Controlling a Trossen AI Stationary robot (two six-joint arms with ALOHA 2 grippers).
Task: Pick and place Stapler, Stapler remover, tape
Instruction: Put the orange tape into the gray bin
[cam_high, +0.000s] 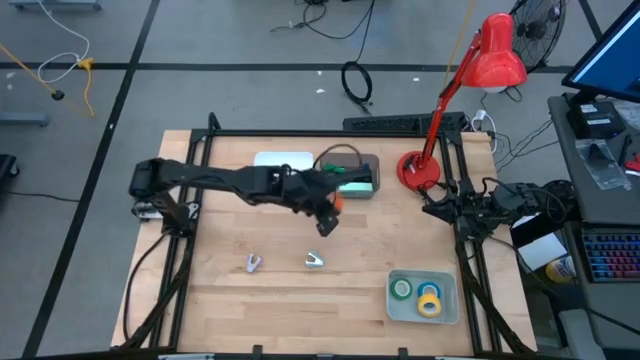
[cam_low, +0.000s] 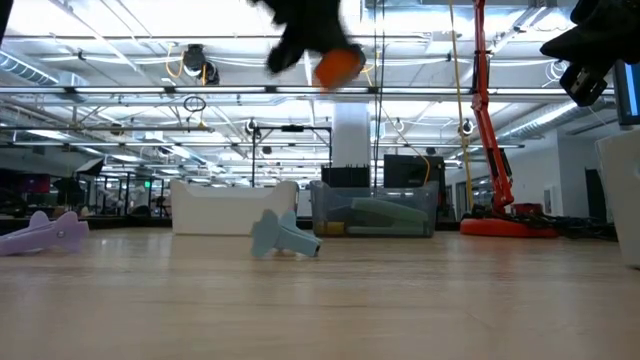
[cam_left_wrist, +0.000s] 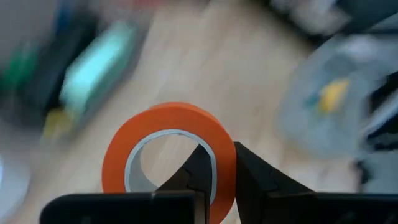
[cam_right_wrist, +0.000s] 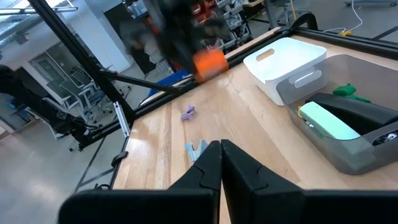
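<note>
**Orange tape held above the table**

The left gripper (cam_high: 330, 212) hangs in the air over the middle of the table (cam_high: 300, 300), clenched on the orange tape roll (cam_left_wrist: 169, 149). One finger (cam_left_wrist: 193, 177) sits inside the roll's pale core and the other presses on the outer face. Seen from table height, the roll is well clear of the wood.

Behind the gripper, at the far edge, a grey bin (cam_high: 352, 178) holds a mint-green stapler (cam_right_wrist: 328, 121), with a white bin (cam_high: 283, 160) just beside it. Two small staple removers lie on the bare wood nearer the front: a purple one (cam_high: 253, 263) and a pale blue one (cam_high: 315, 260).

A clear tray (cam_high: 423, 297) at the front right corner holds the green (cam_high: 401, 289), blue (cam_high: 431, 294) and yellow (cam_high: 430, 306) tape rolls.

The right gripper (cam_right_wrist: 220, 163) waits at the right edge near the red lamp (cam_high: 440, 130), fingers pressed together on nothing.
</note>
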